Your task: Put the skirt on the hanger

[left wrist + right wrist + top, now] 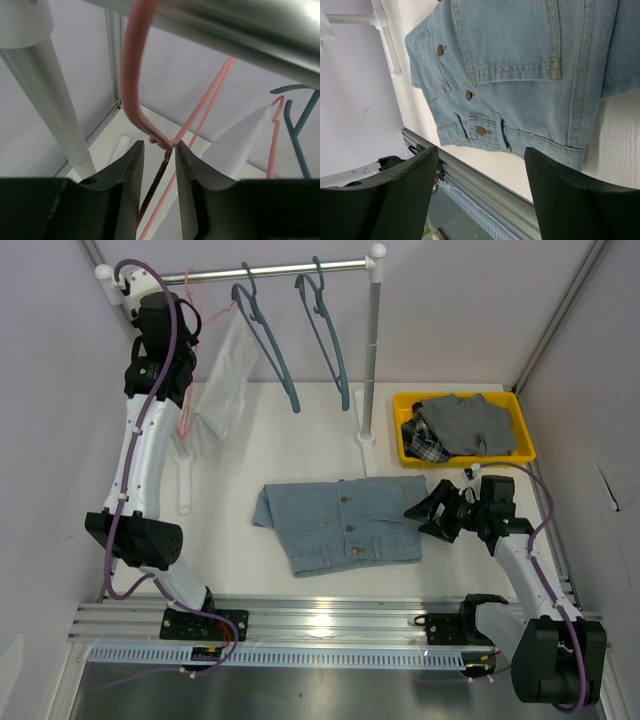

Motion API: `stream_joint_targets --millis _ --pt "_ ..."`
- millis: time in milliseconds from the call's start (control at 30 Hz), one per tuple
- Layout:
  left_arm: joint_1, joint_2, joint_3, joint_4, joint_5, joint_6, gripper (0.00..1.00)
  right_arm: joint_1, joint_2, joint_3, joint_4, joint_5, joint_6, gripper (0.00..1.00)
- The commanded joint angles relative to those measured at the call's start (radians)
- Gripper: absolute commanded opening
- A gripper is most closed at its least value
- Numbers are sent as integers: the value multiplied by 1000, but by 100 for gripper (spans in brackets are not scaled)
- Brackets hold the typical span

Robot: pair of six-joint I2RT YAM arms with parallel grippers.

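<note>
Denim meets an open right hand (480, 155) on the white worktop (230, 540): the light-blue buttoned denim skirt (340, 523) lies flat at the centre. The hand's two black fingers (395, 195) are spread wide just beside the skirt's right edge, holding nothing and pointing left towards it. The skirt's long axis runs left to right, at a slight tilt. Its waistband with belt loops faces the near edge, its wider hem faces far, and its line of brass buttons runs far to near down the middle.

At far left, well apart from the skirt, the left hand (157, 150) is raised to the silver metal rail (290, 270). Its fingers (125, 180) stand slightly apart on either side of the twisted neck of a pink wire hanger (131, 75) without visibly clamping it. A white garment (225, 380) hangs from another pink hanger. Two blue-grey plastic hangers (268, 345) hang bare further right on the rail. Grey clothing fills a yellow plastic bin (520, 425) at far right.
</note>
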Motion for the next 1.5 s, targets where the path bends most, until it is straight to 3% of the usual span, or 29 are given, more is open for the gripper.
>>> stream_joint_targets --millis 0,333,567,900,1467 --pt "-5 -8 21 12 -12 26 35 3 -21 -8 23 -24 -25 76" --pt "-5 -49 -8 46 11 35 11 3 -20 -6 26 -20 -24 75" --pt "-5 -77 -2 60 24 62 0 3 -18 -6 28 -17 -25 74" --pt "-5 -82 86 14 126 136 0 3 -6 -6 37 -20 -25 74" --pt "-2 -172 25 -17 185 141 0 4 -5 -6 44 -25 -25 73"
